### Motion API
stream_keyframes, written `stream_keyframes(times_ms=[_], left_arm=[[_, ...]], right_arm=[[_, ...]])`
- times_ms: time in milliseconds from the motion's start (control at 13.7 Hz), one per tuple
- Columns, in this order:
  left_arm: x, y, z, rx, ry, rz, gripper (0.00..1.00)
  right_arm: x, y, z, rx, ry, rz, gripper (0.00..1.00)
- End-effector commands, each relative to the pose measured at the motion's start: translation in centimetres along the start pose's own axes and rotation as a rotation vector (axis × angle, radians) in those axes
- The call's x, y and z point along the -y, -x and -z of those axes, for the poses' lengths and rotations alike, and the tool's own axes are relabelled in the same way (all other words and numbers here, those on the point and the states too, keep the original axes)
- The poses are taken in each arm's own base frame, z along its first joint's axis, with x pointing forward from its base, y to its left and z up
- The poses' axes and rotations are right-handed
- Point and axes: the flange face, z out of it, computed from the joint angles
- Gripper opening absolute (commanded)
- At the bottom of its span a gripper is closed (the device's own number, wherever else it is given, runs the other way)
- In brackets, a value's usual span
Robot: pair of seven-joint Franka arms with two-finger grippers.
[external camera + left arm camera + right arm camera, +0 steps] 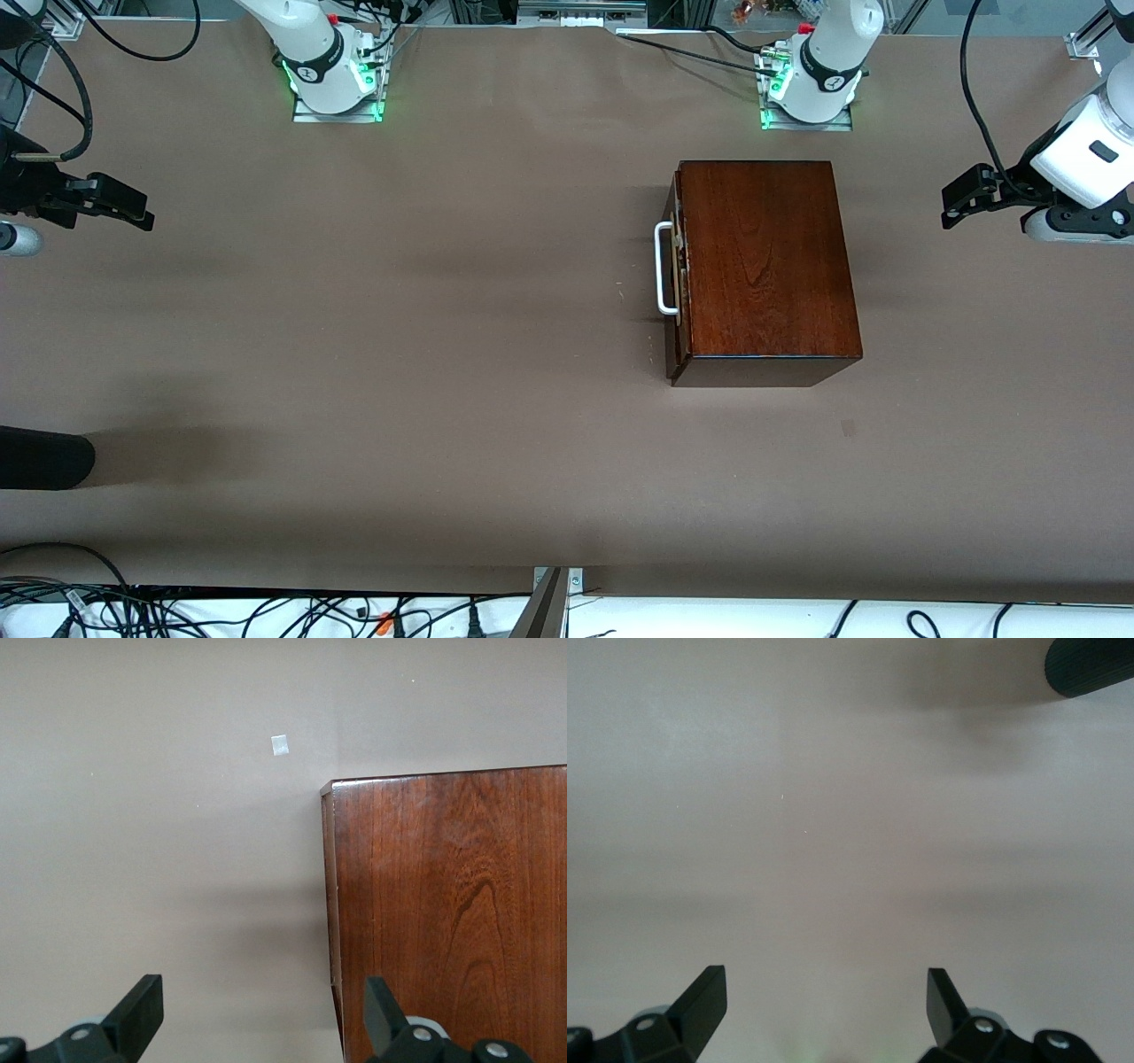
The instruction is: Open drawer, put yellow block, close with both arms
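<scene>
The dark mahogany box (766,266) stands on the table toward the left arm's end. Its drawer front (679,275) with the white bar handle (663,270) faces the right arm's end and sits pushed in against the box. My left gripper (955,202) is open and empty, over bare table at the left arm's end, apart from the box. Its wrist view shows its gripper (263,1010) and the box top (452,904). My right gripper (142,211) is open and empty over the right arm's end, as its wrist view (826,1001) shows. The yellow block is out of view.
A black rounded object (44,456) lies at the right arm's end, nearer to the front camera; it also shows in the right wrist view (1090,665). A small grey patch (849,428) marks the table near the box. Cables lie along the front edge.
</scene>
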Motion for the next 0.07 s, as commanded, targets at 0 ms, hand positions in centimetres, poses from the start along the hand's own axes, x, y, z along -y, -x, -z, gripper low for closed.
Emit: stream_keyframes(times_ms=[0], left_arm=[[0.08,0.99,0.25,0.001,0.013,0.009,1.00]], right_arm=[[0.18,0.17,0.32,-0.010,0.002,-0.006,1.00]])
